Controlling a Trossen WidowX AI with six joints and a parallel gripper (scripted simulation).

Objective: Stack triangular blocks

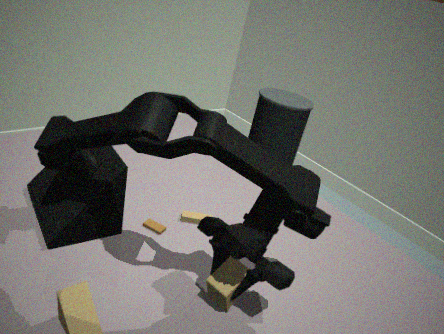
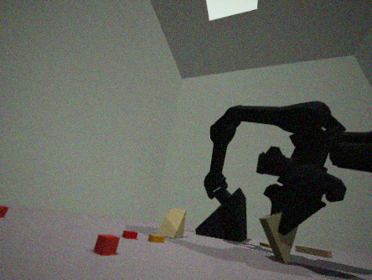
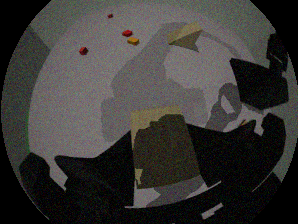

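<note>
One pale wooden triangular block (image 1: 80, 307) (image 2: 173, 226) (image 3: 185, 38) stands on the table away from the hand, its slope visible at its left in the exterior view. My gripper (image 1: 227, 280) (image 2: 281, 228) (image 3: 156, 128) is shut on the other triangular block (image 1: 220, 292) (image 2: 272, 235) (image 3: 157, 116), with a finger on either side. The held block has a narrow edge pointing down, low over the table; whether that edge touches the table is hard to tell. The two blocks are well apart. Fingers and shadow hide part of the held block.
A red cube (image 2: 106, 245) (image 3: 83, 51), a flat red piece (image 2: 130, 235) (image 3: 127, 33) and an orange piece (image 2: 156, 238) (image 3: 133, 41) lie near the standing block. A brown piece (image 1: 154, 226) and a pale strip (image 1: 192, 217) (image 2: 313, 251) lie beyond the hand. A dark cylinder (image 1: 280, 130) stands behind the arm.
</note>
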